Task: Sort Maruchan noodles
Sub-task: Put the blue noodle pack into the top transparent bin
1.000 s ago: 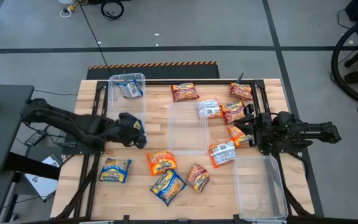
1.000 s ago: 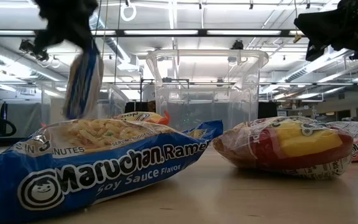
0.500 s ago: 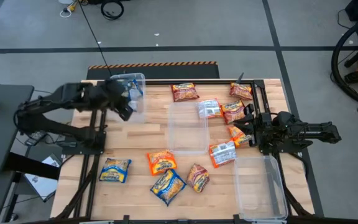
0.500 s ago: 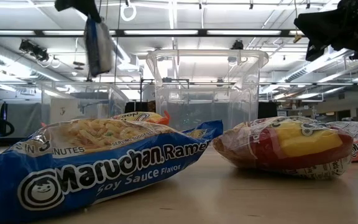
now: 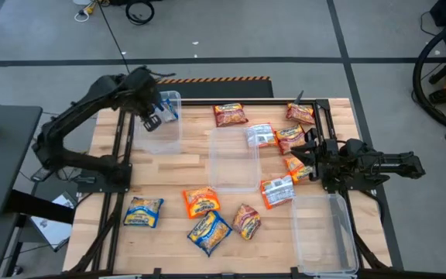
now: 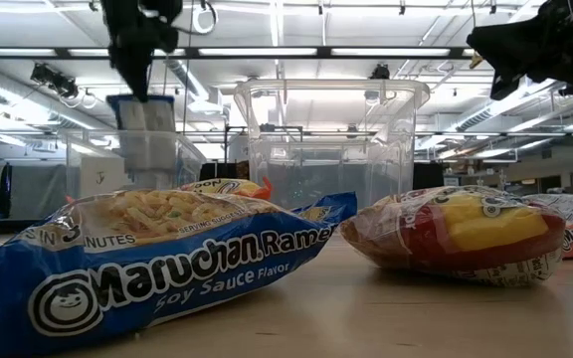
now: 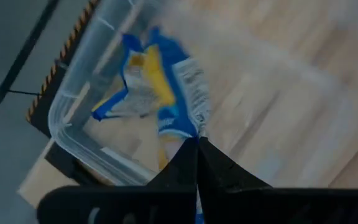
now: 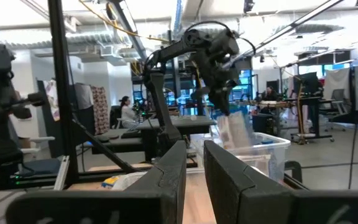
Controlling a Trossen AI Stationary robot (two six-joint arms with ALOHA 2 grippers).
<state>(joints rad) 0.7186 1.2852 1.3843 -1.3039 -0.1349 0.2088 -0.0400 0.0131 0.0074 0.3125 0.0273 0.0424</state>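
My left gripper [image 5: 150, 118] is shut on a blue-and-yellow Maruchan noodle packet [image 7: 182, 93] above the clear bin [image 5: 161, 133] at the table's far left. Another blue packet [image 7: 128, 96] lies inside that bin. The low view shows the held packet [image 6: 147, 129] hanging under the gripper [image 6: 135, 75]. My right gripper [image 5: 308, 157] waits at the table's right side, slightly open with nothing between its fingers [image 8: 229, 180]. Several more packets lie flat on the table: red [image 5: 229, 114], orange-and-white [image 5: 277, 190], orange [image 5: 201, 203] and blue [image 5: 209, 231]. My left gripper pinches the blue packet by one end edge [image 7: 192, 132] between its two fingers. The fingers come from above, slanting down. The packet hangs below them, lifted clear of the table, over the far-left bin's open top.
A clear bin [image 5: 233, 159] stands mid-table and another [image 5: 324, 232] at the near right. Packets crowd the right side near my right gripper [image 5: 289, 138]. Bare wood [image 5: 157, 174] lies between the far-left bin and the near packets.
My left gripper has risen and swung from the table's left middle toward the far edge, turning its wrist, and now stands over the far-left bin. The blue packet has gone with it, hanging below the shut fingers.
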